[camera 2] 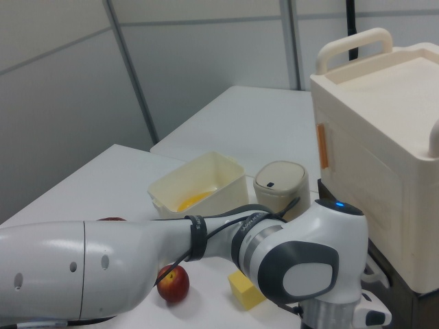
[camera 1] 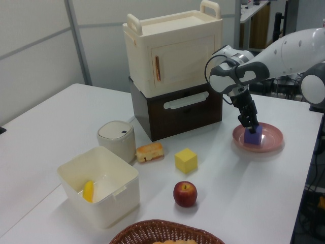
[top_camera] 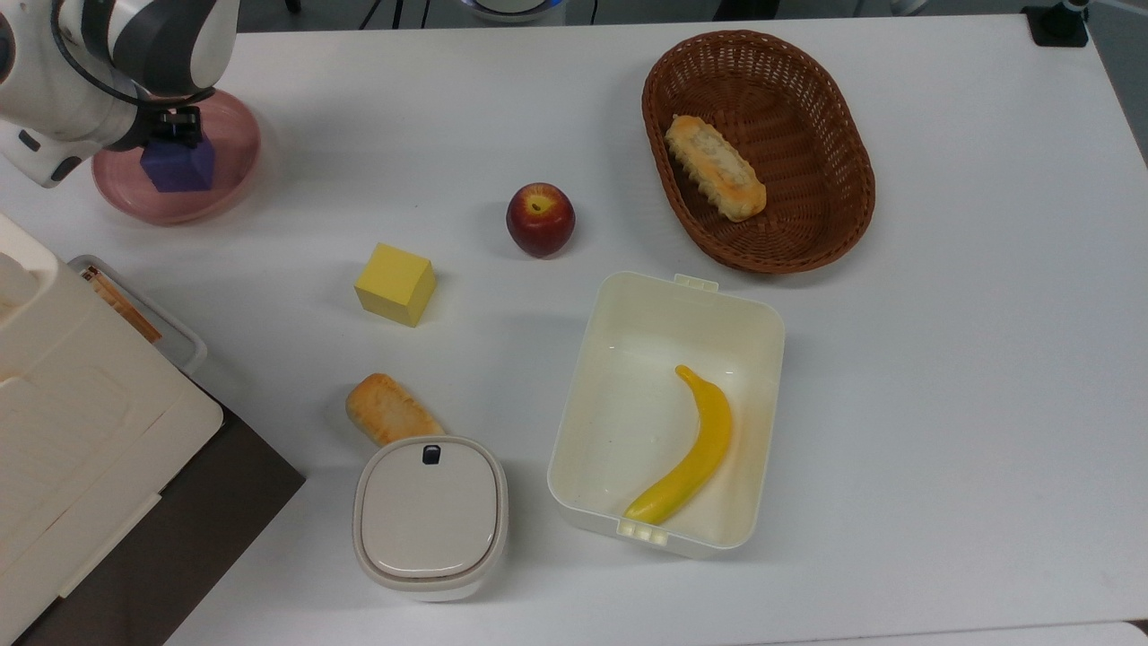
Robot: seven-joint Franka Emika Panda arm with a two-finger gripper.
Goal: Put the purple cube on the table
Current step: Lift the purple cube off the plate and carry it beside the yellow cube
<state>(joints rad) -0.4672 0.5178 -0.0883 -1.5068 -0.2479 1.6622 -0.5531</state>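
While the purple cube (top_camera: 178, 166) sits on the pink plate (top_camera: 231, 170) directly beneath the gripper (top_camera: 175, 127), whether it is clasped cannot be told; transfer to the table (top_camera: 942, 359) remains undone.

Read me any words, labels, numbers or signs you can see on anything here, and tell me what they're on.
None can be read: no words, brands or numbers.
The cabinet has an orange strip on its door, with no legible print.
The lidded bin has a small dark mark on its lid, not text.
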